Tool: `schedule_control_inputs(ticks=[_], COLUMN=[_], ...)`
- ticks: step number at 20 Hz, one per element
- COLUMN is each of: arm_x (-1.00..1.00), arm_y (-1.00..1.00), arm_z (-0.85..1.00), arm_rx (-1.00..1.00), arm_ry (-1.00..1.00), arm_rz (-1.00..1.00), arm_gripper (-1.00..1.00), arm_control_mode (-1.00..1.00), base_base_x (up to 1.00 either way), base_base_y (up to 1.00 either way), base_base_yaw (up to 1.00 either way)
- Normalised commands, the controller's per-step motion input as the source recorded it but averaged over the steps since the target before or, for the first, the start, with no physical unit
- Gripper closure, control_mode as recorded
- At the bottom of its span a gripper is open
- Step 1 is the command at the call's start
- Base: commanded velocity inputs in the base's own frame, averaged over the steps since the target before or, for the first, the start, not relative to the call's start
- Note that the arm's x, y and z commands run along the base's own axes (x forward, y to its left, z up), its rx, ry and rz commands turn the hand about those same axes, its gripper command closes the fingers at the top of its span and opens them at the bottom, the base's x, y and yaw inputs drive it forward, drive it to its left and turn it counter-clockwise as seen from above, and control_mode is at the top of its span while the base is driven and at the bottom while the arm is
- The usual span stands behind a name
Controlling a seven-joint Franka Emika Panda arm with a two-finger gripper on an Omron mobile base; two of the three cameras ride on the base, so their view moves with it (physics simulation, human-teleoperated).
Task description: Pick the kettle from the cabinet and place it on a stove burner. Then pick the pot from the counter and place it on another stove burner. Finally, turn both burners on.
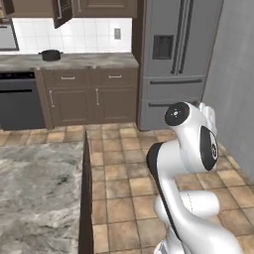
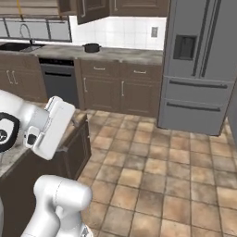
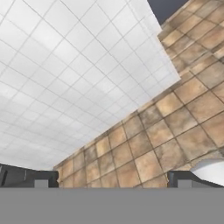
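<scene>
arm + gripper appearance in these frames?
Arm: glossy white rounded shells, black bands at the joints, a round black cap on one joint. No loose cables or lettering visible. Gripper: two small dark grey, blocky finger tips at the hand view's bottom.

Black pot (image 1: 51, 55) – upright on counter (image 1: 94, 60).

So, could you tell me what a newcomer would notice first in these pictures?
The robot's bulky white arm fills the foreground over the brown tiled floor. Behind it stands a tall grey fridge, and a dark pot sits on the far counter below an open wall cabinet door.
</scene>
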Motion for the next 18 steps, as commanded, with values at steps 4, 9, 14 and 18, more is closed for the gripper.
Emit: schedule_control_inputs(ticks=[4, 9, 14, 18], arm_x=[0.00, 0.00, 0.00, 0.00], arm_y=[0.00, 0.00, 0.00, 0.00], arm_z=[0.00, 0.00, 0.00, 0.00], arm_rx=[0.00, 0.00, 0.00, 0.00], arm_ry=[0.00, 0.00, 0.00, 0.00], arm_rz=[0.00, 0.00, 0.00, 0.00], arm_gripper=[-1.00, -1.00, -1.00, -1.00], arm_control_mode=[1.00, 1.00, 1.00, 1.00], base_base_x=[0.83, 0.84, 0.74, 0.74], base_base_y=[-0.23, -0.31, -0.31, -0.25], base_base_yaw=[0.19, 0.19, 0.22, 0.24])
